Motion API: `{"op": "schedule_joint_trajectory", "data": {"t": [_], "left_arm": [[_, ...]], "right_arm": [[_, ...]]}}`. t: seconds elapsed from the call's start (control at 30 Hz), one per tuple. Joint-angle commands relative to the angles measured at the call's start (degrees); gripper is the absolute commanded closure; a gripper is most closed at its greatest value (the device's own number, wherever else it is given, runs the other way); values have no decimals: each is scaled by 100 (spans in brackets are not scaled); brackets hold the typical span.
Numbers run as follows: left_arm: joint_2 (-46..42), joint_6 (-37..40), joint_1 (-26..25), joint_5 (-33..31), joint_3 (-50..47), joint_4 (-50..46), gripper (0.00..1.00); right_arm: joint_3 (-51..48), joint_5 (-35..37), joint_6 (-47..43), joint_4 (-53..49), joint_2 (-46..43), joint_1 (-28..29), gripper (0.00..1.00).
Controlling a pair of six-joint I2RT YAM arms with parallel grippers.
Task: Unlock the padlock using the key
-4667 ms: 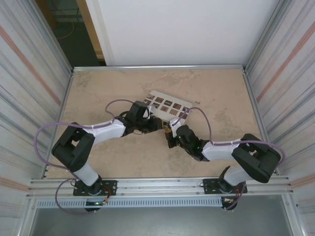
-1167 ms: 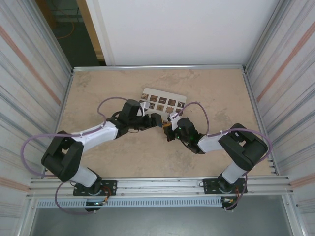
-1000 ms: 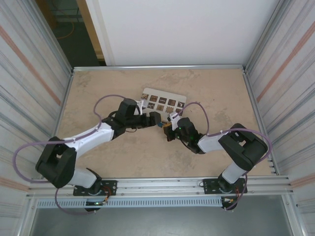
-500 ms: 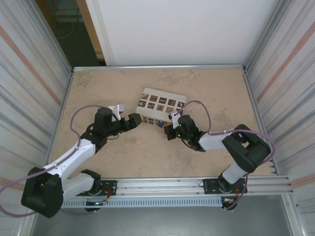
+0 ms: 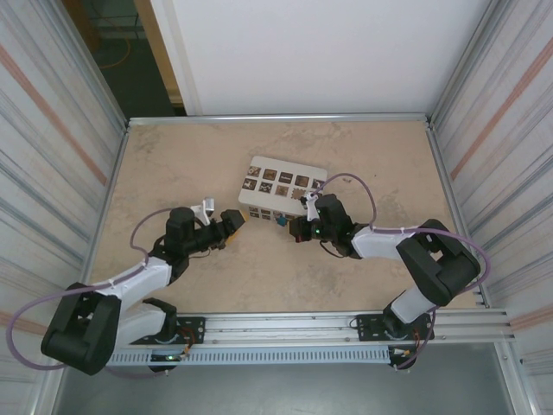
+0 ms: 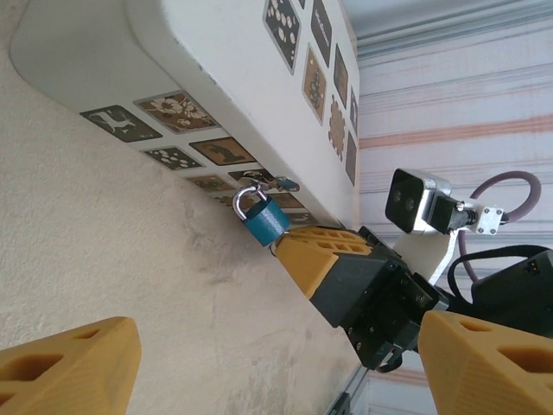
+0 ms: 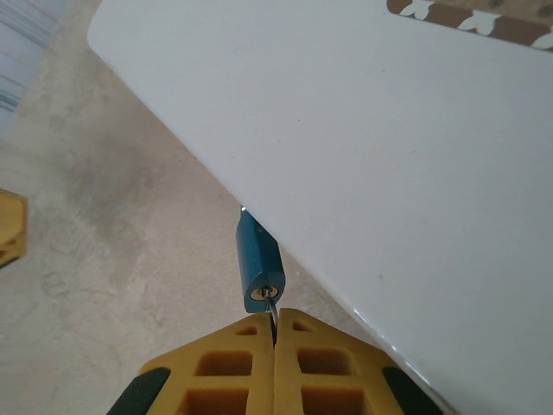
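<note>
A: Padlock (image 6: 263, 220), where?
B: Against the tiled side wall of the white box (image 5: 281, 183), at its near face. Blue body, small. The silvery shackle passes through a small metal fitting on that wall. The body tilts away from the box, keyhole end toward the right arm.

A: Right tool (image 7: 275, 327)?
B: Yellow fingers pressed together, no gap between them. A thin metal sliver, the key (image 7: 271, 309), runs from the seam between the fingers into the keyhole. So it is clamped on the key, and the key's tip sits in the lock. From the left wrist view, one yellow finger sits just beside the lock's lower end.

A: Shackle open or closed?
B: Can't tell. Both legs seem to meet the body in the left wrist view, but it's too small to be sure.

A: Left tool (image 5: 233, 220)?
B: Fingers spread wide, holding nothing. It's raised well over the surface (image 5: 380, 156), left of the box's near corner and apart from the lock. Pointed toward the lock and the other arm.

A: Box position?
B: Mid-surface, flat, brown square tiles on the top and down the near side. The right arm reaches in from the right, elbow bent, wrist near the box's near-right corner.
</note>
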Motion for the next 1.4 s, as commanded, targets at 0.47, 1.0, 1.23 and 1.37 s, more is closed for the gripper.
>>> {"op": "schedule_joint_trajectory", "data": {"t": [0.47,1.0,1.23,1.37], "left_arm": [[1943,-1243,-1016,-462,91,2802,25],[3344,-1884,-1443,-1195,116,4501,42],[3599,-1974,-1570,-1327,190,4658,45],[3816,-2079,-1634,-1369,260,4828,49]], "right_arm": [[171,-541,1072,-434,-285,-5,100],[127,-570,2241,-397,-257,42,100],[179,-545,2473,-303,-186,158,100],[207,-536,2609,-222,-164,214,100]]}}
